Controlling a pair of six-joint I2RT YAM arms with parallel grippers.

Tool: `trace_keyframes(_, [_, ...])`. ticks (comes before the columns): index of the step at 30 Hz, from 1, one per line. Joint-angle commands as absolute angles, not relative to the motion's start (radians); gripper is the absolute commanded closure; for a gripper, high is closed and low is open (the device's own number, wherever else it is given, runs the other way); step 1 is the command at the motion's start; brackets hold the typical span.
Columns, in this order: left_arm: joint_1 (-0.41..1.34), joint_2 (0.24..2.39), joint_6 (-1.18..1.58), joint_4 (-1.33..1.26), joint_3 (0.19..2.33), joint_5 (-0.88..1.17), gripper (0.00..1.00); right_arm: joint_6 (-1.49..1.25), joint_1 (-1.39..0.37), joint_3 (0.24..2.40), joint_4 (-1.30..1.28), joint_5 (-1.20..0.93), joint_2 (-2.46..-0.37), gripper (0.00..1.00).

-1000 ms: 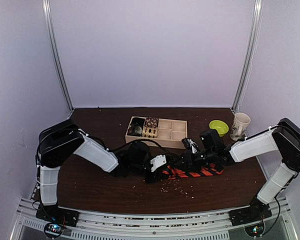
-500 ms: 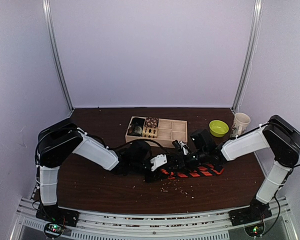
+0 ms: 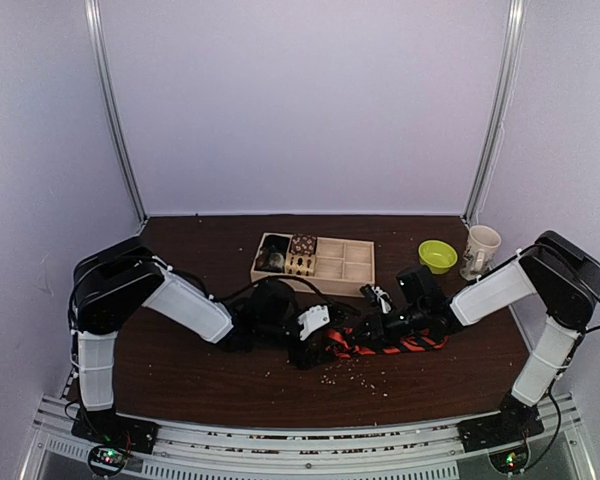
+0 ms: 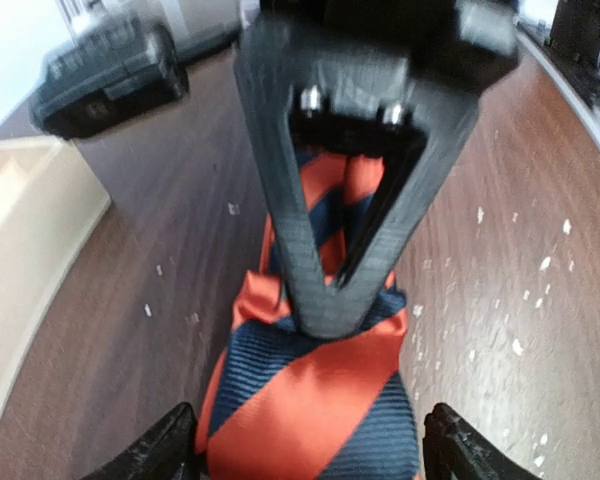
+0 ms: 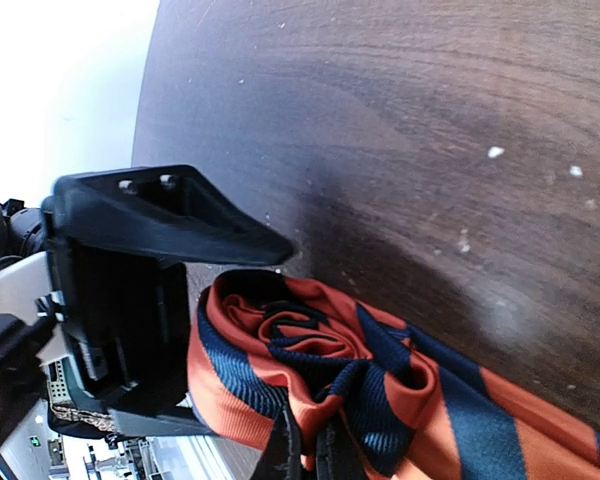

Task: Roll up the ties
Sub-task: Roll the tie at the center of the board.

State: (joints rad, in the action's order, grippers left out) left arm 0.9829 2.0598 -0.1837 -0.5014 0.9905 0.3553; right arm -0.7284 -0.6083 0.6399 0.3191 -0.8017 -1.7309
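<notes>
The tie, red-orange with dark stripes, lies on the brown table, its left end wound into a loose roll. My left gripper is open. In the left wrist view its fingers stand apart on either side of the roll, and whether they touch the cloth I cannot tell. My right gripper reaches in from the right. It is shut on a fold at the roll's edge, its fingertips pinched together. The right gripper's black fingers press on the roll's far side.
A wooden tray with several compartments sits behind the tie, with small patterned rolls in its left cells. A green bowl and a mug stand at the back right. Pale crumbs dot the table in front.
My left gripper has opened off the roll. My right gripper has moved down at the roll and closed on a fold of it.
</notes>
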Motion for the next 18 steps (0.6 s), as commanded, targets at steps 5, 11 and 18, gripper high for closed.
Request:
trace_keyframes(5, [0.979, 2.132, -0.088, -0.831, 0.969, 0.387, 0.2, -0.628, -0.569, 0.587, 0.096, -0.597, -1.767, 1.0])
trace_keyframes(11, [0.985, 2.207, 0.004, -0.945, 0.985, 0.372, 0.2, -0.58, -0.569, 0.592, 0.031, -0.541, -1.758, 1.0])
trace_keyframes(18, [0.99, 2.183, 0.038, -1.087, 0.881, 0.33, 0.16, -0.556, -0.557, 0.555, 0.004, -0.505, -1.73, 1.0])
